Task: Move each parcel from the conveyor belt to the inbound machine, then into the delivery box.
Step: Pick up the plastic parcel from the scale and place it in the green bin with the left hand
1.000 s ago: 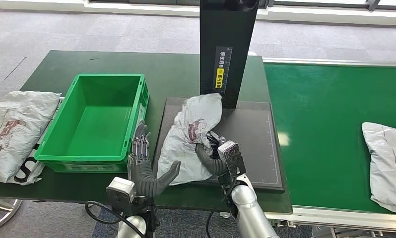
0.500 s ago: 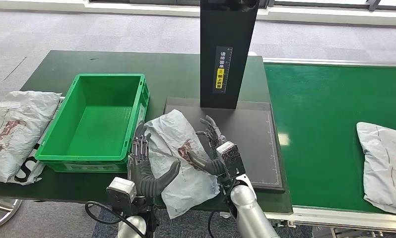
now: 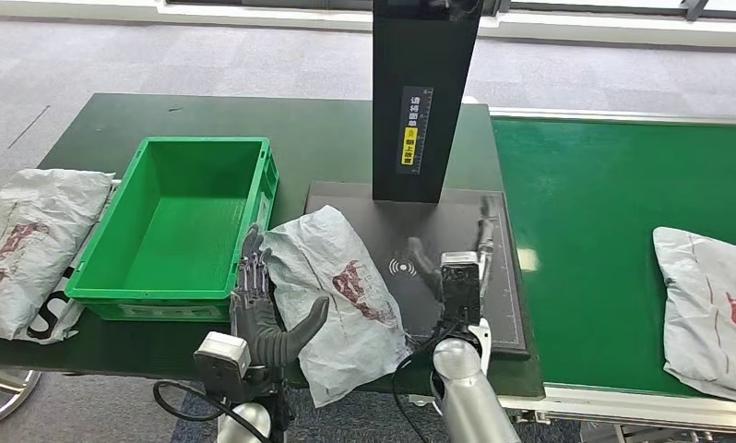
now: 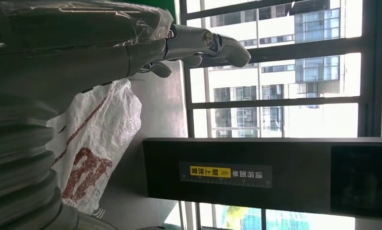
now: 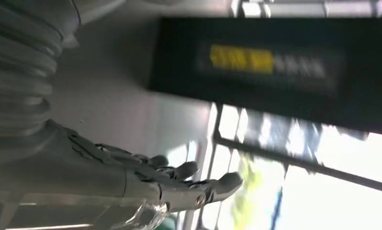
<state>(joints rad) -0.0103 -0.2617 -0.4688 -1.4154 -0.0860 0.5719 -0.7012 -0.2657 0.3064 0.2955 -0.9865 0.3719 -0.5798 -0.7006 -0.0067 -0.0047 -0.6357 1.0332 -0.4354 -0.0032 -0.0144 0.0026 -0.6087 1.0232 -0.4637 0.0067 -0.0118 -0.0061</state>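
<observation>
A grey plastic parcel with red print (image 3: pixel 341 295) lies half on the left part of the black inbound machine plate (image 3: pixel 457 231) and hangs over the table's front edge. It shows in the left wrist view too, as parcel (image 4: pixel 95 153). My left hand (image 3: pixel 263 309) stands open against the parcel's left side, fingers up and thumb lying on it; its fingers (image 4: pixel 198 45) are spread. My right hand (image 3: pixel 461 268) is open above the plate, apart from the parcel, with its fingers (image 5: pixel 179 179) stretched out. The green delivery box (image 3: pixel 106 277) is empty, left of the parcel.
The machine's black column (image 3: pixel 424 101) rises behind the plate. A second parcel (image 3: pixel 710 309) lies on the green conveyor belt (image 3: pixel 604 212) at the right. Another grey parcel (image 3: pixel 28 245) lies at the table's left end, beside the box.
My right hand let go of the parcel and drew away to the right. The parcel shifted left and forward, toward my left hand. The parcel on the belt has moved left.
</observation>
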